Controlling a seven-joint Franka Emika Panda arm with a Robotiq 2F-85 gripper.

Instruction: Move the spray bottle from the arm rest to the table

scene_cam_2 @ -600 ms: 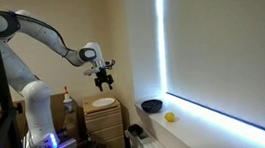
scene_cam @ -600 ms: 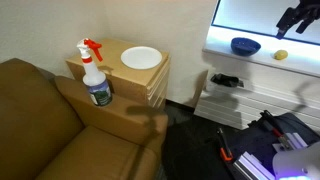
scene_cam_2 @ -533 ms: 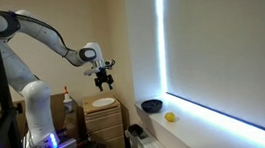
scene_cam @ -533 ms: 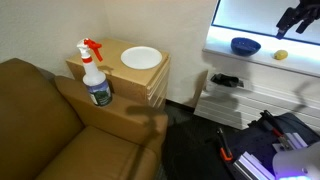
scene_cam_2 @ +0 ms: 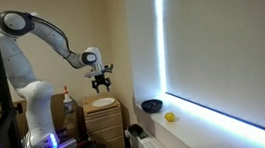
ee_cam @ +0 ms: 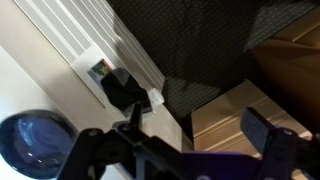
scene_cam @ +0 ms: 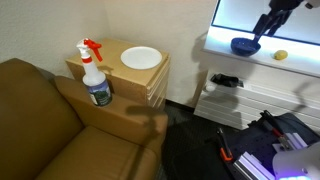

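The spray bottle (scene_cam: 95, 75), whitish with a red trigger head and a dark label, stands upright on the brown sofa's arm rest (scene_cam: 118, 118). It also shows small in an exterior view (scene_cam_2: 67, 102). My gripper (scene_cam: 262, 28) hangs high in the air near the white windowsill (scene_cam: 222, 52), far from the bottle, and shows open and empty in an exterior view (scene_cam_2: 100, 84). In the wrist view my gripper (ee_cam: 200, 140) is open, with one dark finger (ee_cam: 272, 140) at the right and nothing between the jaws.
A tan wooden side table (scene_cam: 148, 80) with a white plate (scene_cam: 140, 58) stands beside the arm rest. A blue bowl (scene_cam: 244, 45) and a small yellow object (scene_cam: 281, 56) lie on the white windowsill. A black object (scene_cam: 225, 80) sits on the radiator below.
The arm has moved to the left and a little lower near the white windowsill, towards the blue bowl. The bottle has not moved.
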